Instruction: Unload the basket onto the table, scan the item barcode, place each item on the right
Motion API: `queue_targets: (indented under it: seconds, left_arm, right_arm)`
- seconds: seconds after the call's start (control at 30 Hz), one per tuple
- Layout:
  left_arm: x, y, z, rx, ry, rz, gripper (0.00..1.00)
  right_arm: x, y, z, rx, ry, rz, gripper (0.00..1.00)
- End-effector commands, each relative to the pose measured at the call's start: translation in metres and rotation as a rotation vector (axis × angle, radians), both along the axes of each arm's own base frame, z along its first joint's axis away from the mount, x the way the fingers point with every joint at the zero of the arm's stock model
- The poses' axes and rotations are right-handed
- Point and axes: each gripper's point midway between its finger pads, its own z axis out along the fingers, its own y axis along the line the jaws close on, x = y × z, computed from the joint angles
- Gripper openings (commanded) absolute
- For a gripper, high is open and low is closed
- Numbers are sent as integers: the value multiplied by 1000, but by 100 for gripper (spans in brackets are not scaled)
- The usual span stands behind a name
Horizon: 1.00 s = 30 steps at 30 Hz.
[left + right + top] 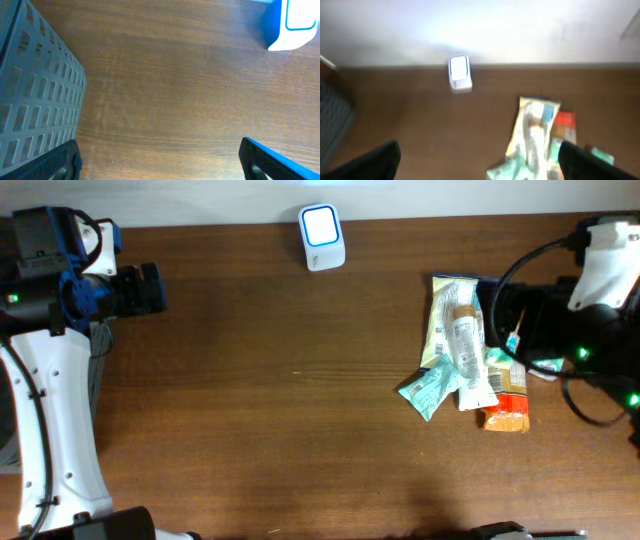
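Observation:
The barcode scanner, a small white and blue box, stands at the table's far edge; it also shows as the scanner and, blurred, the scanner. The items lie in a pile at the right: a white tube on a pale green packet, a teal packet and an orange packet. My right gripper hovers over the pile's right side, open and empty; in its blurred wrist view the pile lies between the right gripper's spread fingers. My left gripper is open and empty at the far left, left gripper over bare wood.
A grey slotted basket stands beside the left gripper at the table's left edge. The brown wooden table stretches between the two arms. A white wall runs behind the scanner.

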Motion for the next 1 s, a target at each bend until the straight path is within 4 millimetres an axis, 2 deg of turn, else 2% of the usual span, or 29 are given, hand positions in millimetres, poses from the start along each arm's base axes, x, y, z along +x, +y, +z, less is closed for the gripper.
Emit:
queue_targets:
  seconds: [0.0, 0.1, 0.23, 0.3, 0.4, 0.47, 0.53, 0.73, 0.97]
  left_arm:
    - [-1, 2, 4, -5, -12, 5, 99]
    - [-1, 2, 4, -5, -12, 6, 99]
    - [-1, 1, 4, -5, -12, 4, 99]
    - [-1, 1, 4, -5, -12, 5, 99]
    - [-1, 1, 4, -5, -12, 4, 99]
    - [-1, 1, 4, -5, -12, 4, 99]
    - [-1, 1, 4, -5, -12, 4, 99]
    - [-1, 2, 4, -5, -12, 5, 99]
    - [-1, 1, 4, -5, -12, 5, 99]
  right_arm:
    - [-5, -9, -15, -108, -138, -4, 99]
    - [0, -16, -55, -98, -291, -36, 99]
    - [-13, -24, -122, -81, -461, -72, 99]
    - [-24, -24, -146, -68, -558, -67, 99]
    - [-48, -14, -152, -38, -749, -5, 99]
    - [-61, -11, -163, -31, -809, 12, 99]
    - [-61, -12, -175, -32, -808, 10, 99]
    - [-45, -11, -233, -39, -699, 14, 99]
    - [-38, -10, -279, -51, -540, 21, 99]
